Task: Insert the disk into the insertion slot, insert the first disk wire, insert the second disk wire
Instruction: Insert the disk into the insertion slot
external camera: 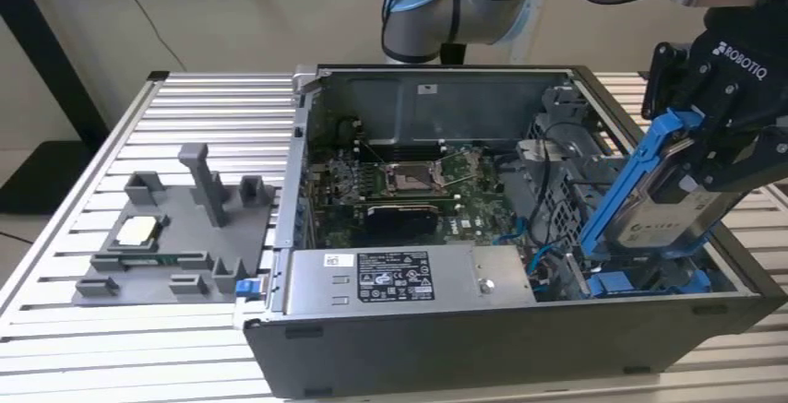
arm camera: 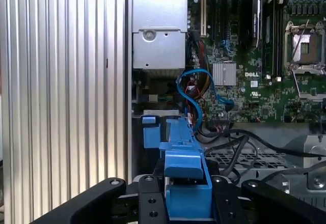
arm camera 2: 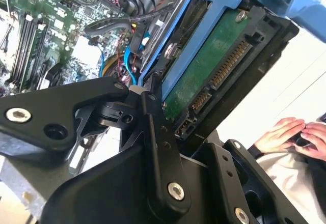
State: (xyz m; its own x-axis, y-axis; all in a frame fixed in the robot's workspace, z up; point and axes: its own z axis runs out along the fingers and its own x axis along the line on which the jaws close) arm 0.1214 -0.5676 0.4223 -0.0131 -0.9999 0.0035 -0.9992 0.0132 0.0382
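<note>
My gripper [external camera: 708, 154] is shut on the disk [external camera: 671, 219], a silver-grey drive with a white label in a bright blue carrier. The disk hangs steeply tilted over the case's corner at the exterior view's right. Its lower end reaches down into the dark insertion slot [external camera: 640, 269], where more blue plastic shows at the bottom. In the second wrist view the disk's green circuit board and connectors [arm camera 2: 219, 71] face outward between black fingers [arm camera 2: 158, 132]. The blue carrier [arm camera: 184, 183] sits between the fingers in the first wrist view. Loose blue wires [arm camera: 192, 89] curl inside the case beside the slot.
The open computer case [external camera: 493, 348] lies on a slatted metal table [external camera: 197, 117], with the green motherboard [external camera: 407, 182] and a grey power supply [external camera: 407, 278] inside. A grey fixture [external camera: 173, 237] with small parts stands at the exterior view's left. A person's hands [arm camera 2: 295, 135] rest nearby.
</note>
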